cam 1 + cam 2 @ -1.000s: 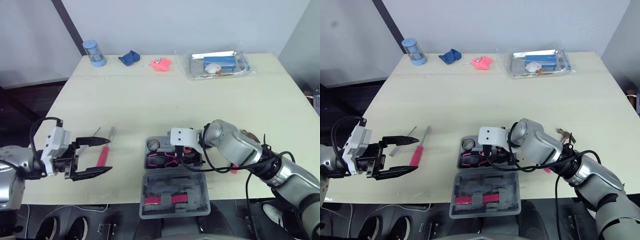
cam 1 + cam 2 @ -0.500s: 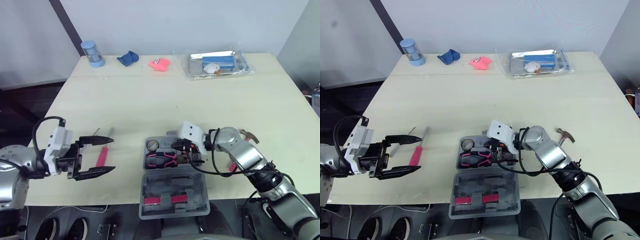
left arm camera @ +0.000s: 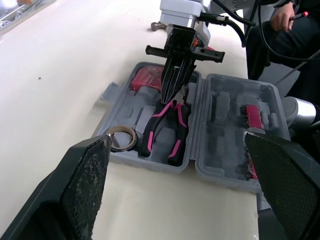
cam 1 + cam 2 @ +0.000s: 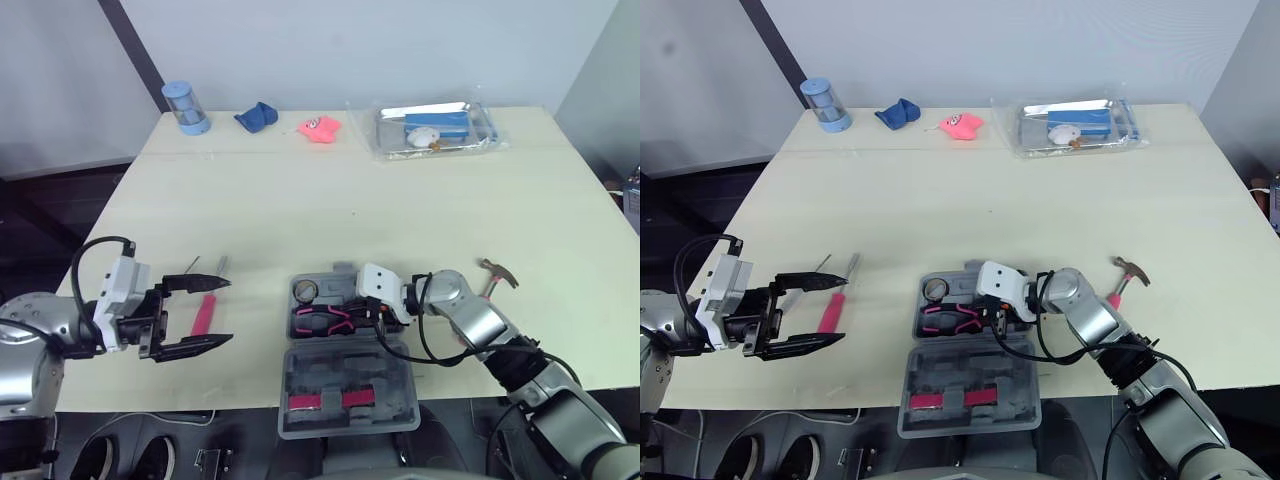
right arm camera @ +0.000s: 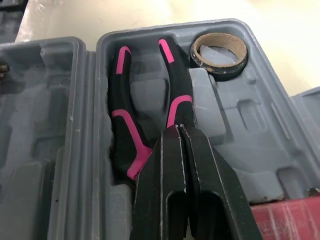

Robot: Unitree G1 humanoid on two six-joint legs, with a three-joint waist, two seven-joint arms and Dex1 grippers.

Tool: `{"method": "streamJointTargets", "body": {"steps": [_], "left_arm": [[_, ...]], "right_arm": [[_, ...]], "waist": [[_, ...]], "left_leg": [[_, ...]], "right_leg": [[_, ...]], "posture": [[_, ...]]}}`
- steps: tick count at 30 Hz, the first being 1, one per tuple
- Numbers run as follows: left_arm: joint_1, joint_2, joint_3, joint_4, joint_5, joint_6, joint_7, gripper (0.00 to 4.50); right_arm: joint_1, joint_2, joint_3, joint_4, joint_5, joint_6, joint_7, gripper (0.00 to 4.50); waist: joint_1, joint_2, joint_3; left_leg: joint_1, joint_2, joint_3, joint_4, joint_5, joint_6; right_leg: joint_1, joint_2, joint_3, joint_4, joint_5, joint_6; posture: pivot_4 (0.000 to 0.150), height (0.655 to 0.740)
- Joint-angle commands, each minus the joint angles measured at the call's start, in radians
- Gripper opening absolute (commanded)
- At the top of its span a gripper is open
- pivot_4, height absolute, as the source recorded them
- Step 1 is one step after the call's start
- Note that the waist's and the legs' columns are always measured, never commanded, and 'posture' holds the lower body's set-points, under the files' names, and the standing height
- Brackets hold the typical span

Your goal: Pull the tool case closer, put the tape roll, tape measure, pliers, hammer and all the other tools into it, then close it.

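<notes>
From my head camera, my right gripper (image 4: 368, 315) is down in the open tool case (image 4: 395, 372). Its two fingers are pressed together and hold nothing, right over the pliers (image 4: 322, 321). A second ago my right arm stretched high across the case. Now it has pulled back and sits lower. So I can see the hammer (image 4: 493, 273) lying on the table (image 4: 300, 210), well to the right of the case. The tape roll (image 4: 306, 291) lies in the far left corner of the case. My left gripper (image 4: 228, 312) is spread wide and empty, near the pink screwdriver (image 4: 205, 312), about where it was before.

From my left wrist camera, my two left fingers (image 3: 87, 185) stand far apart. Past them, my right gripper points down at the head of the pliers. The red tape measure (image 3: 145, 79) sits in the case just beside it.

From my right wrist camera, my closed fingers (image 5: 165, 165) hang just over the pink and black handles of the pliers. The tape roll sits in its corner pocket.
</notes>
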Motion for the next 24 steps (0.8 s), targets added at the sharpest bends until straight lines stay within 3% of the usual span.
{"method": "streamJointTargets", "body": {"steps": [1, 6, 13, 24], "left_arm": [[0.015, 0.005, 0.012, -0.017, -0.007, 0.006, -0.004, 4.50], [0.030, 0.000, 0.005, -0.034, -0.003, 0.019, 0.016, 4.50], [0.044, -0.003, 0.003, -0.052, -0.007, 0.028, 0.029, 4.50], [0.042, -0.019, -0.017, -0.062, -0.002, 0.030, 0.047, 4.50]], "right_arm": [[0.023, -0.027, 0.045, 0.052, -0.065, 0.079, 0.007, 0.07], [0.038, -0.019, 0.096, 0.149, -0.103, 0.095, 0.010, 0.07], [0.043, -0.017, 0.118, 0.233, -0.136, 0.116, 0.010, 0.07], [0.047, 0.011, 0.067, 0.219, -0.106, 0.079, -0.012, 0.07]], "waist": [[0.000, 0.000, 0.000], [0.005, -0.001, -0.002], [0.019, -0.002, -0.015], [0.022, -0.002, -0.033]], "left_leg": [[0.001, 0.000, 0.000, 0.000, 0.000, 0.000], [0.006, 0.000, 0.000, 0.000, 0.000, 0.000], [0.033, 0.002, 0.004, -0.013, 0.000, 0.000], [0.036, 0.003, 0.004, -0.014, 0.000, 0.000]], "right_leg": [[0.000, 0.000, 0.000, 0.000, 0.000, 0.000], [0.006, 0.000, 0.000, -0.001, 0.000, 0.000], [0.028, 0.000, 0.001, -0.009, -0.002, -0.002], [0.030, 0.001, 0.001, -0.009, -0.003, -0.003]], "posture": [[0.150, 0.7400], [0.150, 0.7400], [0.150, 0.7400], [0.150, 0.7400]]}}
